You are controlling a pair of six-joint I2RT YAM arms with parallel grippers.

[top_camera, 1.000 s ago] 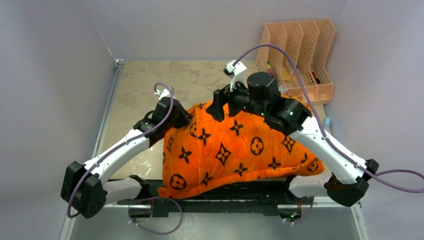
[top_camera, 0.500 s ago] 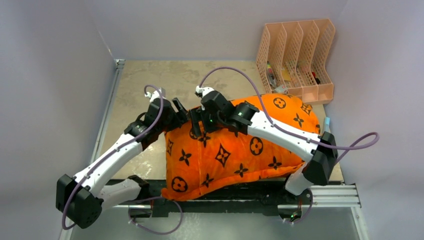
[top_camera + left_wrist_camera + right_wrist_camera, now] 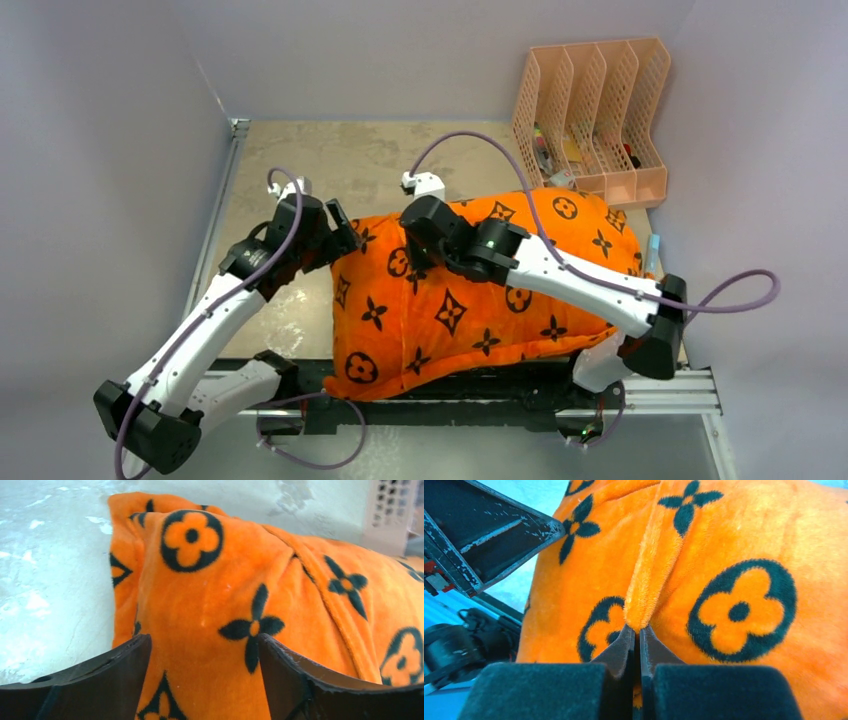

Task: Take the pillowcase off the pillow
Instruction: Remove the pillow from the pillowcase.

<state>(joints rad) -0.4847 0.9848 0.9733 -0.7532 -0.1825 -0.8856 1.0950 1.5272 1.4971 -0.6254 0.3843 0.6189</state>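
The orange pillowcase (image 3: pixel 470 300) with black flower and star prints lies puffed across the table and covers the pillow, which is hidden inside it. My left gripper (image 3: pixel 345 232) is at the cover's left end, open, its two dark fingers straddling the plush fabric (image 3: pixel 210 595) without pinching it; its gripper point is (image 3: pixel 205 642). My right gripper (image 3: pixel 410 262) reaches over the top of the cover near that same end. It is shut (image 3: pixel 640 630) on a raised ridge of the pillowcase (image 3: pixel 734 540), which is pinched between its pads.
A peach file rack (image 3: pixel 595 110) holding small items stands at the back right, close to the pillowcase's far corner. The marbled tabletop (image 3: pixel 330 160) shows at the back left. Grey walls close in on both sides. A metal rail (image 3: pixel 660 385) runs along the near edge.
The left gripper let go of the cover's left end, opened and drew back left. The right arm swung left and down, then shut on a fold of the pillowcase. The cover sank flatter.
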